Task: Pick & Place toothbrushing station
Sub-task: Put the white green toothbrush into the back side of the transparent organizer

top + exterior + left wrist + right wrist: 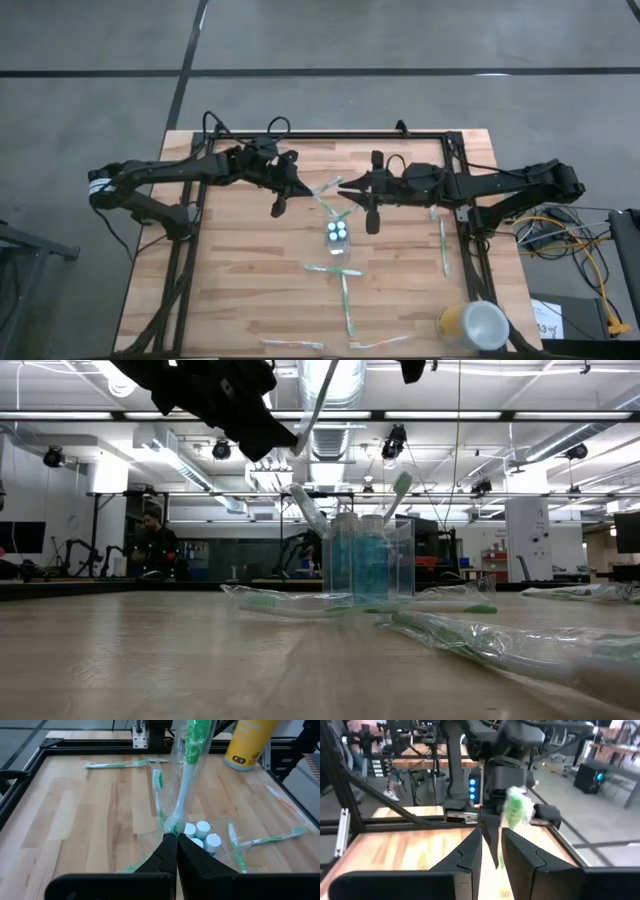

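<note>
Both grippers crowd the middle of the table [240, 280]: the left gripper [305, 190] and the right gripper [345, 187] meet just above the clear cup [338, 236], the left pinching a wrapped toothbrush [187, 775] and the right still part open around one, so the way down to the cup is tight. Loose toothbrushes [347, 300] lie scattered in front of the cup and another [443, 245] lies to its right. The yellow cup [470, 325] blocks the near right corner. The left half of the tabletop lies open.
</note>
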Robot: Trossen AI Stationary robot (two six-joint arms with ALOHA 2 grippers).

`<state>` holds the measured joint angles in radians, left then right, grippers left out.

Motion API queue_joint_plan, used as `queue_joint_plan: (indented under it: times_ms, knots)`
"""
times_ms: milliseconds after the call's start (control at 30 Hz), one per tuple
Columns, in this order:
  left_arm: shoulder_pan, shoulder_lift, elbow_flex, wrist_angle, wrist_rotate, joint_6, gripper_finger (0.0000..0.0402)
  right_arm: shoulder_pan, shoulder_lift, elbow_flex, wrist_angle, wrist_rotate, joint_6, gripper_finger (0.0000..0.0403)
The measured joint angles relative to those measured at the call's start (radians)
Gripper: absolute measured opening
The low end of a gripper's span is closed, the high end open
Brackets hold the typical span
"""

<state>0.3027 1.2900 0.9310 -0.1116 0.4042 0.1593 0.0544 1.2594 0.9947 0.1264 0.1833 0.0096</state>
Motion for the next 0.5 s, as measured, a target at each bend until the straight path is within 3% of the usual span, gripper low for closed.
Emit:
queue_joint_plan:
  times_ms: [200,500]
  knots:
    - [0.000,-0.001,0.000,0.001,0.000,-0.001,0.0005,0.000,0.009,0.000,-0.001,0.011,-0.013,0.0068]
    - [0.000,-0.020,0.000,0.006,0.048,0.004,0.0005,0.000,-0.015,0.000,-0.008,0.112,-0.018,0.0068]
